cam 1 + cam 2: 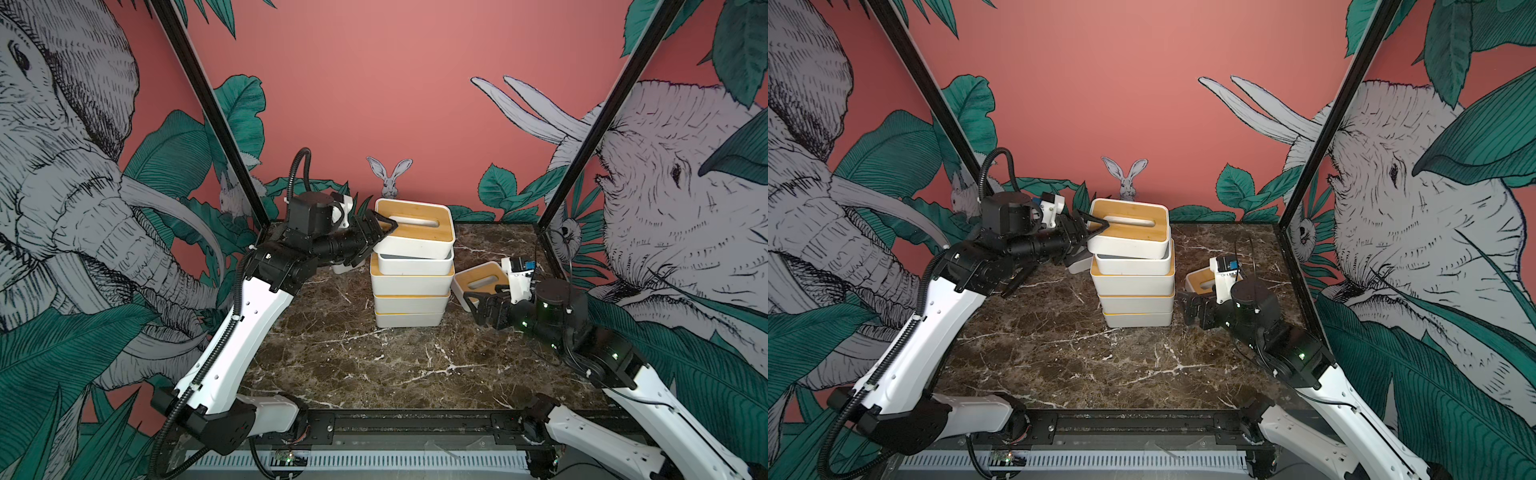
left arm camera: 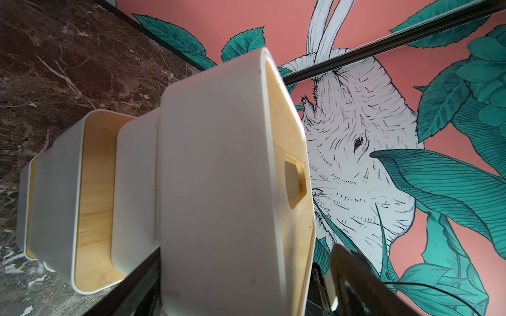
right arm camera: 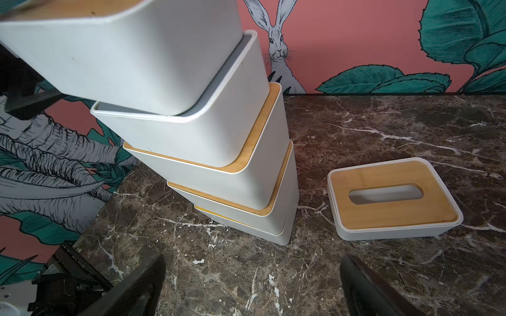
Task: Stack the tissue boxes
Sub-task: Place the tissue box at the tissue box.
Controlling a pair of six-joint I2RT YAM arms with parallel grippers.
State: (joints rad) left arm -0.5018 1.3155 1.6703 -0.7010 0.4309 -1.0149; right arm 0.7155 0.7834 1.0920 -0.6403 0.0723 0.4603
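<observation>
Top tissue box [image 1: 415,237] lies lid-up, long axis side to side; left hand [image 1: 377,243] released around its end, right hand [image 1: 472,309] spread, empty.

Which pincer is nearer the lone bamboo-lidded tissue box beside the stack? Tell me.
Right. The right pincer is well higher than the lone tissue box, on its near side. The left pincer is at the top box of the stack.

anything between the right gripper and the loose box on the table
Nothing visible. Only bare table lies between the right gripper and the loose box. The stack stands off to one side, apart from the box.
</observation>
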